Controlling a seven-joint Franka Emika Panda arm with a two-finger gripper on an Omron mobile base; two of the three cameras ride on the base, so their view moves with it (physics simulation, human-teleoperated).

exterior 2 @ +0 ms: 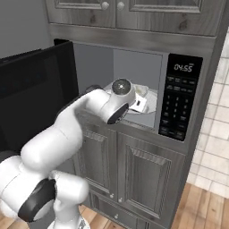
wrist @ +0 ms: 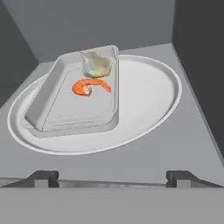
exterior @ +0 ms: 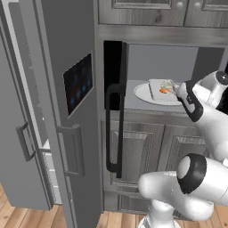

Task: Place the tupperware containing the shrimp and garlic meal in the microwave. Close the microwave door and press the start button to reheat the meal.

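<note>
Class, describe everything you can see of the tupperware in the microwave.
The tupperware is a shallow, clear-grey rectangular plastic tray with rounded corners and no lid. It lies flat on the white turntable plate, left of centre in the hand view, holding an orange shrimp and a pale garlic lump. The open gripper is clear of it.

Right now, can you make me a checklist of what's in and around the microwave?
Surface: white turntable inside the microwave.
Job's things: tupperware sits on the turntable, holding shrimp and garlic; door is open.
Clutter: nothing seen.
Tool: open, empty, in front of the tupperware.
Cables: nothing seen.
Surroundings: grey fridge to the left, wooden cabinets above and below, keypad to the right.
</note>
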